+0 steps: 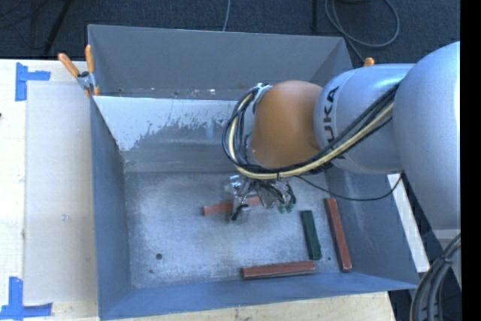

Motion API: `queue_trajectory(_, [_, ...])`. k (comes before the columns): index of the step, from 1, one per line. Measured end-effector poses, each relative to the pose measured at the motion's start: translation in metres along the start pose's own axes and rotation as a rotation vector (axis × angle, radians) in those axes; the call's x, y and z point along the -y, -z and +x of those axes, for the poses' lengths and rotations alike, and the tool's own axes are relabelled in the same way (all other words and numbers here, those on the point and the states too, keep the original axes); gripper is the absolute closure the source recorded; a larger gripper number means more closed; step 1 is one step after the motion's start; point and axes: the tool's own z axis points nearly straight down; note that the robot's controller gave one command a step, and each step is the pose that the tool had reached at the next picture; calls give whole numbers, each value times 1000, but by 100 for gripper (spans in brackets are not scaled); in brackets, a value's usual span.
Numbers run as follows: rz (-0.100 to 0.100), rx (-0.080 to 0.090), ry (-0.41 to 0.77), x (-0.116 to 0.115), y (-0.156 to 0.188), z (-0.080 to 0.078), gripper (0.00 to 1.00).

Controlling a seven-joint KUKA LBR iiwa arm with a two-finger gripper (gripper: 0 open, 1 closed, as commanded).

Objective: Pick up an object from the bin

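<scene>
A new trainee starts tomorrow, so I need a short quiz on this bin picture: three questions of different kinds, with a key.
1. True or false: the dark green bar lies to the left of the tool in the camera view.
2. Which thing lies nearest the tool? A: the short reddish-brown piece. B: the dark green bar. C: a yellow cup.
3. What lies along the front wall of the bin?

Key: 1 false, it lies to the right. 2 A. 3 a long reddish-brown stick.
</scene>
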Motion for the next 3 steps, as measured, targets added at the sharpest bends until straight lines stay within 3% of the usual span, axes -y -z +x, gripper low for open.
queue_trajectory(1, [1, 2, 229, 7, 0, -8, 100])
queue_trajectory(2, [0, 1, 225, 8, 0, -7, 0])
queue_trajectory(3, [0, 1, 224, 8, 0, -8, 100])
